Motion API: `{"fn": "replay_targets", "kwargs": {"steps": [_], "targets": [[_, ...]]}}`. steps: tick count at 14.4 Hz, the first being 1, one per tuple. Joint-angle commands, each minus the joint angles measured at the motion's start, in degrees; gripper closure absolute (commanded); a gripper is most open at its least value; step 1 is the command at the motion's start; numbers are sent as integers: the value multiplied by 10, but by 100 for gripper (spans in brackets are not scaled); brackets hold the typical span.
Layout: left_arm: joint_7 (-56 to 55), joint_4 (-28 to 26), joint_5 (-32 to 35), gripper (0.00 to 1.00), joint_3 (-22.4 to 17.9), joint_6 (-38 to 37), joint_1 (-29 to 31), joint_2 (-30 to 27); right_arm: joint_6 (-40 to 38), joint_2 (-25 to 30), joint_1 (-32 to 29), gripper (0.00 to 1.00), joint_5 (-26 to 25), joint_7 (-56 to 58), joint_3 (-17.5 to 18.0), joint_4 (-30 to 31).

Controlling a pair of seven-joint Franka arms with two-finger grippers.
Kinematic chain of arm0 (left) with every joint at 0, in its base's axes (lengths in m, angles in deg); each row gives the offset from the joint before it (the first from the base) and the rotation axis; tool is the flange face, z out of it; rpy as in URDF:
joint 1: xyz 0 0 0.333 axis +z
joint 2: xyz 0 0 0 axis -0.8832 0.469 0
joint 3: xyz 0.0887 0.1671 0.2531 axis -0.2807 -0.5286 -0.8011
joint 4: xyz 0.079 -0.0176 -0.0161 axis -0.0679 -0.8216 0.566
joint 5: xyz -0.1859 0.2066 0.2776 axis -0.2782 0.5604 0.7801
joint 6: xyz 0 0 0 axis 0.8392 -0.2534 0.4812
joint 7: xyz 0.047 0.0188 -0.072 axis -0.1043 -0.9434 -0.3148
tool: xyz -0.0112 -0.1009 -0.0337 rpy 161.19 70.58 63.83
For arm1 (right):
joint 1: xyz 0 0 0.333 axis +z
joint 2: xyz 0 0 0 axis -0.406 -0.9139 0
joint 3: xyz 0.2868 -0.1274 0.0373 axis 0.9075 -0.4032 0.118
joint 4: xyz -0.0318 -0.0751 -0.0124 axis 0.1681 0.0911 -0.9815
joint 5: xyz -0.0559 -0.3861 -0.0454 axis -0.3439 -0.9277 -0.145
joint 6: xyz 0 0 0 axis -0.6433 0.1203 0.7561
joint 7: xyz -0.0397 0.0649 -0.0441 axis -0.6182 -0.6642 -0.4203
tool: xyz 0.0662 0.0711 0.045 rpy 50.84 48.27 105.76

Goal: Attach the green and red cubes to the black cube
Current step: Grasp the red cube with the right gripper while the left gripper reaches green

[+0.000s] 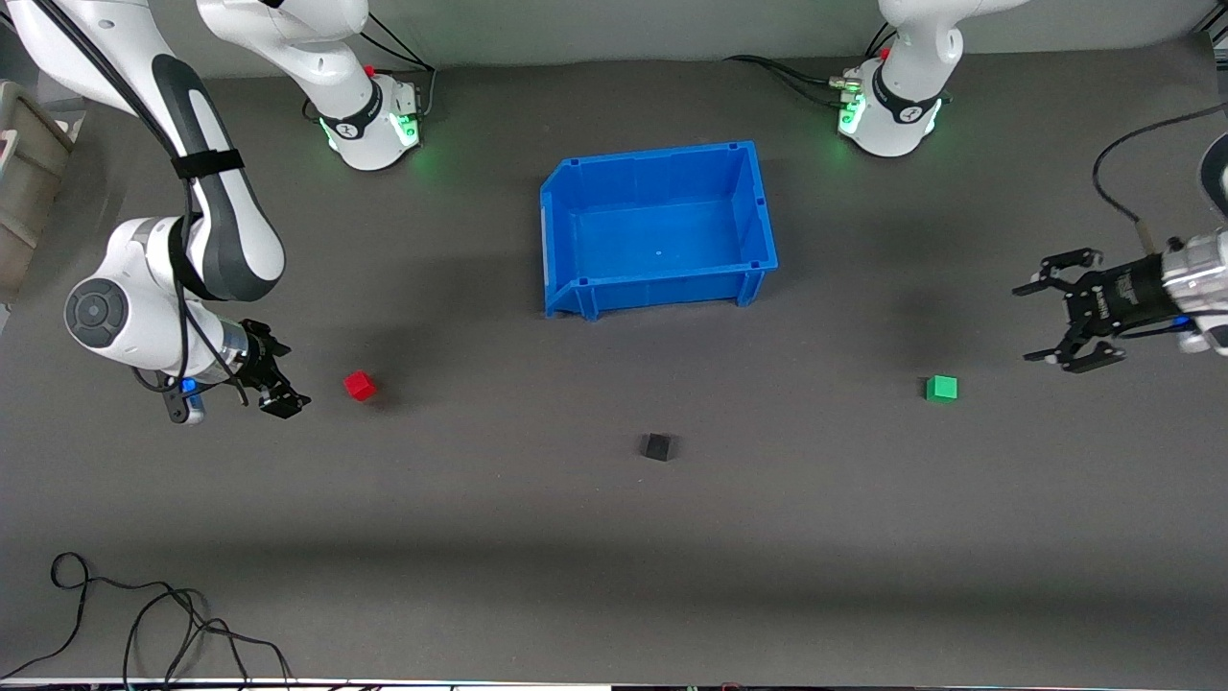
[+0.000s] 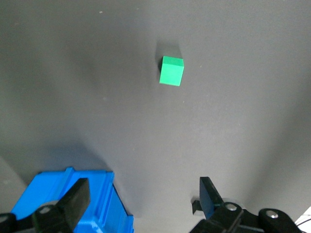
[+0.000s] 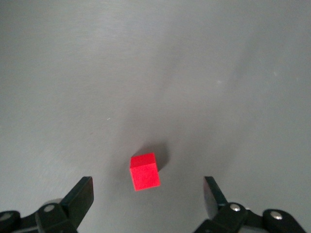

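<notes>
The red cube (image 1: 360, 385) lies on the dark table toward the right arm's end. The green cube (image 1: 941, 388) lies toward the left arm's end. The black cube (image 1: 657, 446) lies between them, a little nearer the front camera. My right gripper (image 1: 291, 376) is open and empty, well above the table just beside the red cube; the cube (image 3: 145, 172) shows just ahead of its open gripper (image 3: 148, 196). My left gripper (image 1: 1027, 322) is open and empty, over the table near the green cube, which shows well ahead (image 2: 172, 71) of the gripper (image 2: 144, 196).
An empty blue bin (image 1: 758, 206) stands mid-table, farther from the front camera than the cubes; its corner shows in the left wrist view (image 2: 104, 204). Loose black cables (image 1: 144, 614) lie at the near edge toward the right arm's end. A beige box (image 1: 24, 182) sits at that table end.
</notes>
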Motion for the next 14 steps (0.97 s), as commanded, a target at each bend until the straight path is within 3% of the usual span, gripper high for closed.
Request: {"fn": "replay_targets", "kwargs": {"steps": [1,4,8,14], "targets": [[55,3,-19,0,2,42,0,49,11,-39,5,0,1,-48,1,0],[137,10,-70,0,2,72,1,110,29,-69,13,0,0,10,1,1],[168,17,-83,0,4,122,-3,162,34,-90,21,2,-12,85,5,1],[235,22,-109,0,4,152,-1,214,94,-113,34,1,-5,83,5,0]]}}
